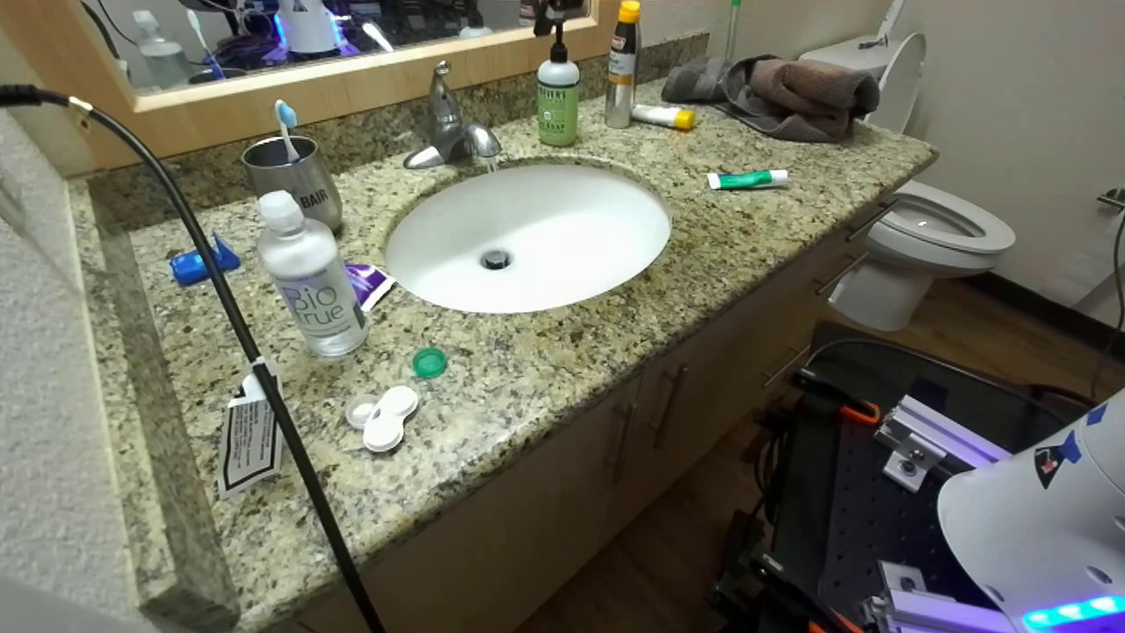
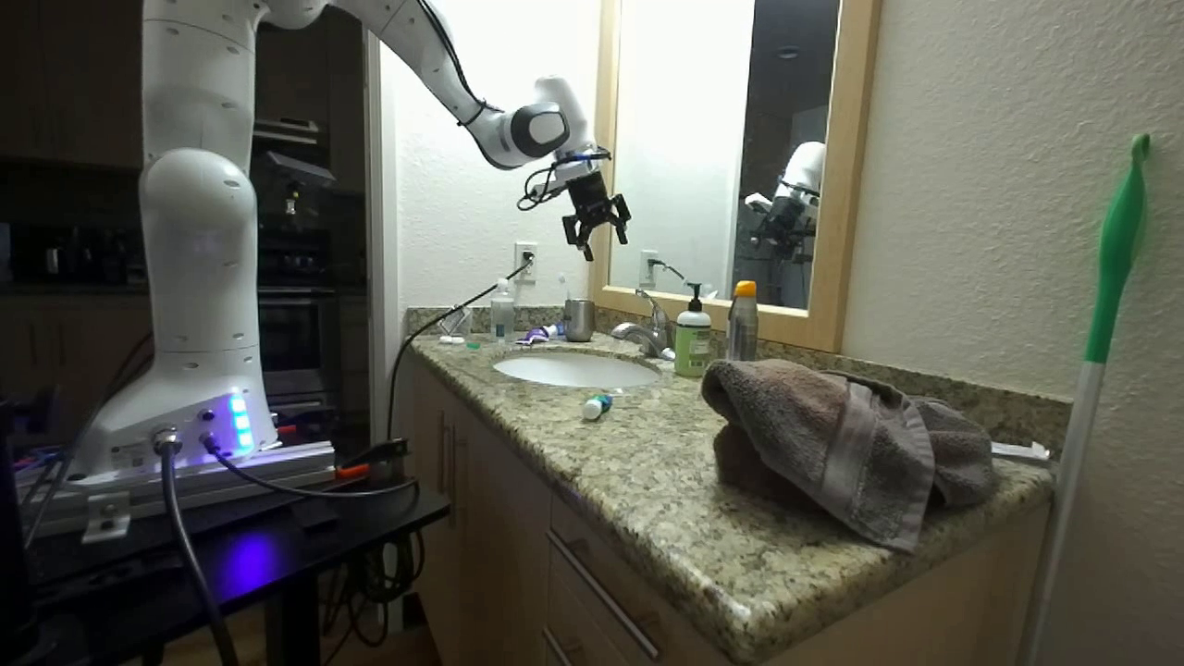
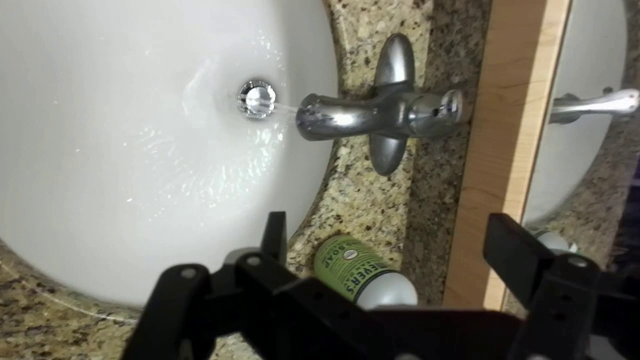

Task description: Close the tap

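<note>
At left, white arm (image 2: 199, 259) extended over speckled stone surface (image 2: 647, 462). Next, clear bottle (image 2: 502, 314) near metal cup (image 2: 579, 321) with toothbrush (image 1: 285, 116) inside. Oval white basin (image 2: 573, 370) sunk in surface; well above, claw (image 2: 605, 243), fingers spread wide, tips downward. On surface just behind basin, silver tap (image 3: 390, 115), spout over basin, water (image 3: 284, 107) running toward drain (image 3: 257, 99). Further right, green soap bottle (image 2: 693, 347), then yellow-capped can (image 2: 743, 326); at right, crumpled grey towel (image 2: 832, 416).

The speckled counter (image 1: 598, 338) carries tap (image 1: 448, 132), cup (image 1: 309, 183), soap bottle (image 1: 558, 104) and towel (image 1: 778, 95).
</note>
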You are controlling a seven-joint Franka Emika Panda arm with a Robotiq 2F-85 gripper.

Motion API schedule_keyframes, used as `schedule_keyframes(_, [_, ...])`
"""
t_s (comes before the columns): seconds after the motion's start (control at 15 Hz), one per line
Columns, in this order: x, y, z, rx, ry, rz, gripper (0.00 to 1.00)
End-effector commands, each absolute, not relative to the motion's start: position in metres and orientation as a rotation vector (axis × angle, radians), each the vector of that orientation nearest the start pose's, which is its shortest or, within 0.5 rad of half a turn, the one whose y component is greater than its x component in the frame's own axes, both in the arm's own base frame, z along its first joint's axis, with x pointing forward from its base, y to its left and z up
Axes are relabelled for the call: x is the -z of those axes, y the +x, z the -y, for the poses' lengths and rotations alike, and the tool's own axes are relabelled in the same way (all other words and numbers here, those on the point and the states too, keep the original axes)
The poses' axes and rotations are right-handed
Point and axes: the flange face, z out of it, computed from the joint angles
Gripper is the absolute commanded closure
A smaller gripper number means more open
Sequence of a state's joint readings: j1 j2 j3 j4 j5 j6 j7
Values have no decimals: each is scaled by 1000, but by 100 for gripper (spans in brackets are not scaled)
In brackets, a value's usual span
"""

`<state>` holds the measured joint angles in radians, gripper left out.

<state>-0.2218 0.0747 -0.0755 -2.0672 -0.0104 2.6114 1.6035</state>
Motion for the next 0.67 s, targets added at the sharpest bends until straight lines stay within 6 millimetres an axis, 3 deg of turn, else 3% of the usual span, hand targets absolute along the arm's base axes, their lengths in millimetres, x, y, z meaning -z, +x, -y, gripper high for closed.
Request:
schedule_keyframes(0.0, [-472, 610, 167, 603, -1622, -2225, 0])
schedule_keyframes(0.07, [-473, 618, 167, 616, -1607, -2240, 0])
schedule_keyframes(0.13, [-472, 601, 165, 596, -1637, -2227, 0])
schedule_keyframes(0.33, [-475, 612, 164, 607, -1620, -2225, 0])
schedule_keyframes(0.47, [-459, 626, 171, 552, -1638, -2285, 0])
schedule_keyframes(0.6, [-456, 638, 171, 528, -1627, -2290, 0])
